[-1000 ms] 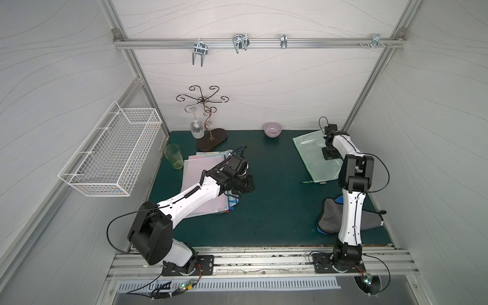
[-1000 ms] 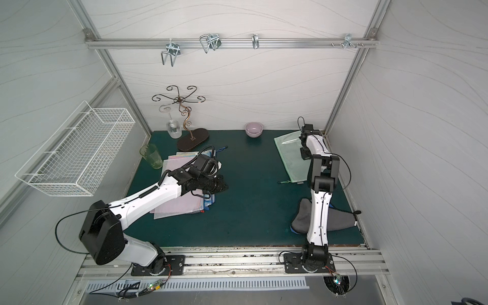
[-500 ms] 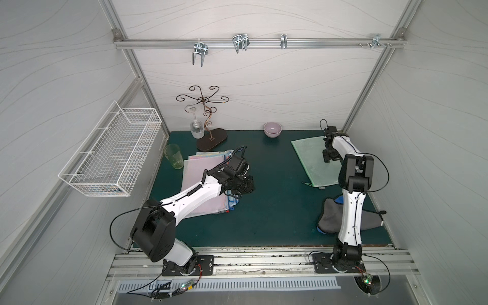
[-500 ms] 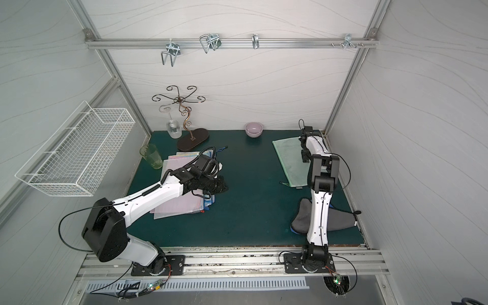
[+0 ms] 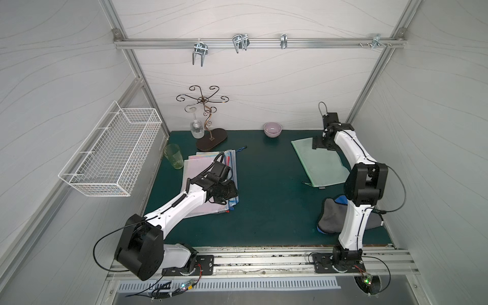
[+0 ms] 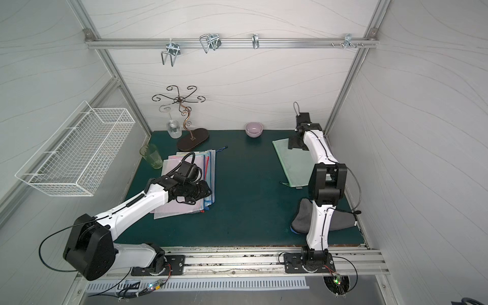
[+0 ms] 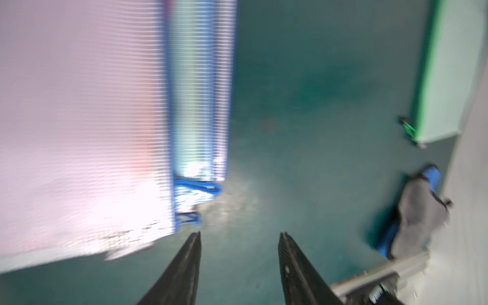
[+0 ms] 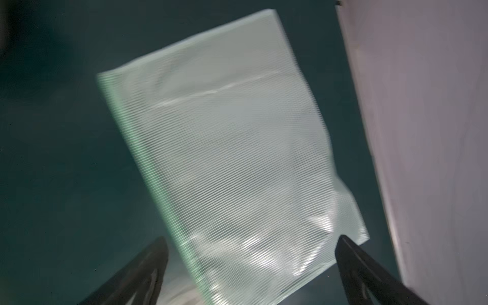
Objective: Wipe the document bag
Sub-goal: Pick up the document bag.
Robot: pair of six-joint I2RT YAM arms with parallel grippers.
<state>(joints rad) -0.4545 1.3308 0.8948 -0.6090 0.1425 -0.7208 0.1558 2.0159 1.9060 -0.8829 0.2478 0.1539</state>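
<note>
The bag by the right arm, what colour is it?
The document bag is pale green with a fine ribbed mesh, clearest in the right wrist view.

Count: one pale green mesh document bag (image 5: 320,165) lying alone; one stack of pink and blue mesh bags (image 5: 192,171), number indistinct; one lilac bowl (image 5: 272,129); one green glass tumbler (image 5: 173,156); one clear wine glass (image 5: 196,129); one grey cloth (image 5: 331,216); one white wire basket (image 5: 113,153).

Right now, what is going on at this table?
The right tool stands open over the far end of the green document bag, which lies flat on the mat. The left tool, also open and empty, hangs at the edge of the bag stack. The grey cloth lies untouched near the right arm's base, so no wiping is under way.
</note>
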